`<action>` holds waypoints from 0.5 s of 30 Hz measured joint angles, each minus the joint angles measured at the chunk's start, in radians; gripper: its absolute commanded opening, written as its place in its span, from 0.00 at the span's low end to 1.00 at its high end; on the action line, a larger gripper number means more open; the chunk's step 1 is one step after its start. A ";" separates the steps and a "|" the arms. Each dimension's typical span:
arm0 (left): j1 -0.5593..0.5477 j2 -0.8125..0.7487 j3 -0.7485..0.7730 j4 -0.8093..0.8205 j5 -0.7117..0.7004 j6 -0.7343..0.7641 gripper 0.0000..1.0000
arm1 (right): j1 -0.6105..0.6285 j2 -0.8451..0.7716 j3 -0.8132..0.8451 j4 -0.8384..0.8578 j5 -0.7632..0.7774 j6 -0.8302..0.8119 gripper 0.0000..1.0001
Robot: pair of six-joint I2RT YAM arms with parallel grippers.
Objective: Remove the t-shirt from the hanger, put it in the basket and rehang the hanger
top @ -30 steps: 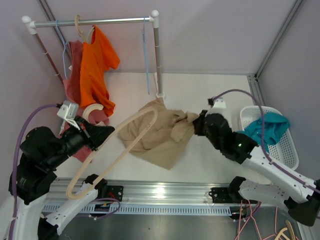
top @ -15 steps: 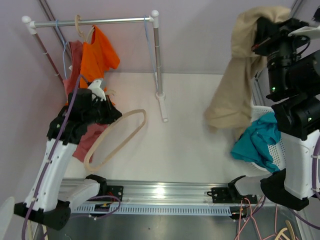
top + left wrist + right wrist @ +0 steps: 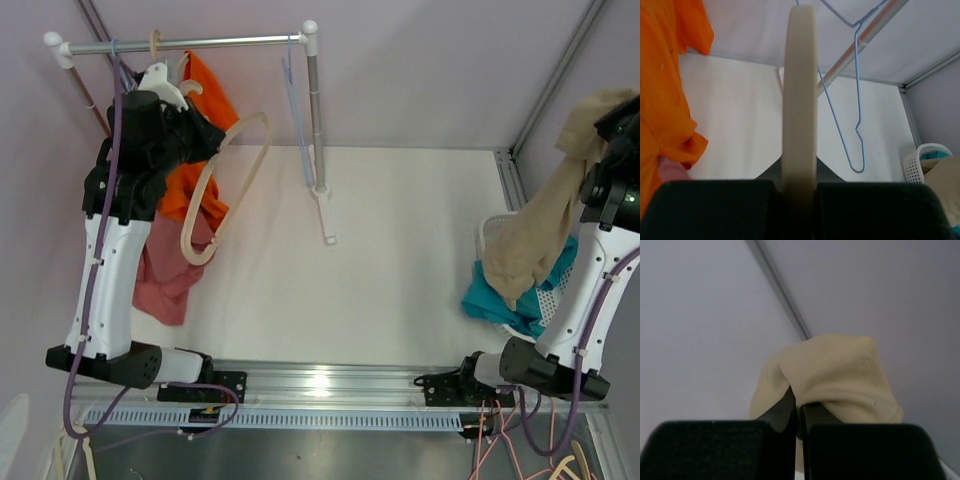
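Note:
A beige t-shirt hangs free of the hanger at the far right, draped down over a white basket. My right gripper is shut on the t-shirt's top edge; in the right wrist view the cloth folds over the closed fingertips. The bare cream hanger is lifted at the left, next to the clothes rack. My left gripper is shut on it. The left wrist view looks along the hanger, which is edge-on and clamped between the jaws.
The rack's bar and post stand at the back left. An orange shirt, a pink shirt and a blue wire hanger hang from it. A teal garment lies in the basket.
The left arm has swung the empty hanger toward the rack. The right arm has carried the beige t-shirt right and higher, over the basket.

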 measured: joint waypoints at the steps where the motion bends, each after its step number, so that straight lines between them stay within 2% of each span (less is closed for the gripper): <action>1: 0.000 0.021 0.035 0.003 -0.002 0.001 0.01 | -0.074 -0.010 -0.070 -0.003 -0.050 0.039 0.00; 5: 0.001 0.096 0.133 0.014 -0.013 0.009 0.01 | -0.245 -0.054 -0.303 -0.028 -0.172 0.138 0.00; 8: 0.002 0.175 0.226 0.014 -0.017 0.018 0.00 | -0.262 -0.135 -0.500 -0.023 -0.180 0.182 0.00; 12: 0.002 0.262 0.299 0.040 -0.006 0.025 0.01 | -0.263 -0.299 -0.874 0.047 -0.181 0.255 0.02; 14: 0.002 0.286 0.300 0.067 0.010 0.029 0.01 | -0.265 -0.310 -1.002 0.044 -0.166 0.302 0.79; 15: 0.002 0.294 0.299 0.078 0.019 0.034 0.01 | -0.265 -0.290 -1.038 0.041 -0.154 0.320 0.99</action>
